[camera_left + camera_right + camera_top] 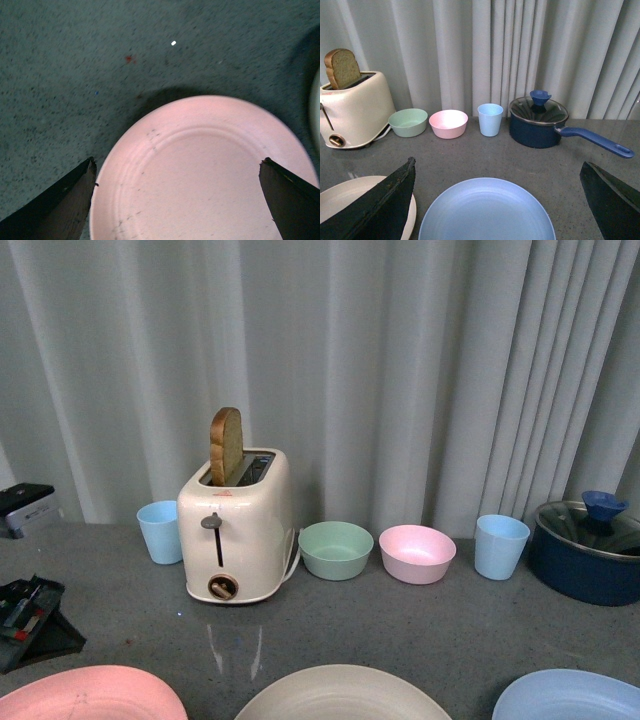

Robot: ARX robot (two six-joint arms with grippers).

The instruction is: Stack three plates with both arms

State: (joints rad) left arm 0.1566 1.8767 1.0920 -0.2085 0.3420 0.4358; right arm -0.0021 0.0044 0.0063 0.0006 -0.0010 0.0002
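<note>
Here, a cream toaster [235, 530] stands toward the back of a grey counter [400, 630], with a slice of toast [226, 445] upright in its slot. Three plates lie flat in a row in front of the toaster, at the counter's near edge. The pink plate [90, 695] is to the toaster's front left, the cream plate [340, 695] to its front right, and the blue plate [570, 695] farthest to its right. The plates lie apart, each on the counter itself.

The left gripper [177, 165] hangs over the pink plate. Its two black fingers are spread wide and hold nothing. The right gripper [497, 162] hangs in front of the blue plate, on the side away from the toaster. Its fingers are also spread wide and hold nothing.

To the right of the toaster, in a line along the back, stand a green bowl [335, 548], a pink bowl [417, 552], a blue cup [500, 546] and a dark blue pot [585, 560] with a glass lid. A second cup [160, 531], also blue, stands just left of the toaster. A pale curtain [400, 370] hangs behind the toaster.
</note>
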